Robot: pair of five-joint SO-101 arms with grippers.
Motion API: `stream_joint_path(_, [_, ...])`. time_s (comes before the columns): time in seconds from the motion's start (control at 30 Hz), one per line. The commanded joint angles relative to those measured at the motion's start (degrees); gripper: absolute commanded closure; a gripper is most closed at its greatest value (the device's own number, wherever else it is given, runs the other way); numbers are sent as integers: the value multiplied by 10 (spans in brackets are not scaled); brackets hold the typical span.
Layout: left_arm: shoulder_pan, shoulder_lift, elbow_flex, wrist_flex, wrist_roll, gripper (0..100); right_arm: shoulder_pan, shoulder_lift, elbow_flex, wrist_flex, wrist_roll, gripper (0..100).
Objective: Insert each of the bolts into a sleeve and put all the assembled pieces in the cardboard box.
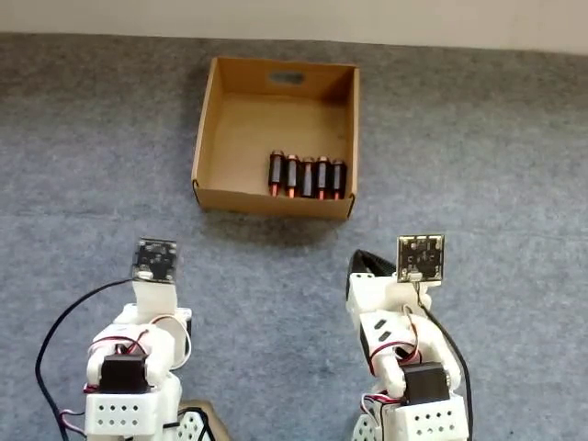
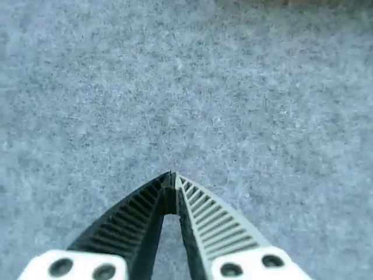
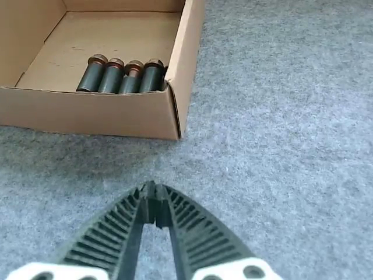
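A: Sleeved bolts point(image 1: 307, 176)?
B: Five, in a row inside the box point(image 1: 266, 129), against its near wall. Job looks done.
A: Pincers?
B: Left pincer point(image 2: 172, 178), right pincer point(image 3: 150, 189): pressed together, empty, short of the box.

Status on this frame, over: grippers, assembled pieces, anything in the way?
Left gripper shut, empty, over carpet. Right gripper shut, empty, near cardboard box. Five assembled pieces side by side in it. No obstruction.
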Motion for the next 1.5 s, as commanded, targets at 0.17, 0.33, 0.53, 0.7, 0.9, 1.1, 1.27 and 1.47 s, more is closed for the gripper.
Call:
stream_joint_path(0.17, [-16,-7,10,7,79,992,7,-3,80,-7,5,992])
stream_joint_path(0.33, [-18,-7,11,7,79,992,7,-3,80,-7,5,992])
stream_joint_path(0.53, [-20,-7,11,7,81,992,7,-3,80,-7,5,992])
stream_joint_path(0.7, [-17,-7,11,7,81,992,7,-3,80,-7,5,992])
stream_joint_path(0.9, [-19,-6,11,7,81,992,7,-3,80,-7,5,992])
stream_joint_path(1.1, [-19,-6,11,6,81,992,7,-3,80,-7,5,992])
stream_joint_path(1.27, [-19,-6,11,6,81,992,7,-3,80,-7,5,992])
stream_joint_path(1.47, [-19,-6,11,6,81,992,7,-3,80,-7,5,992])
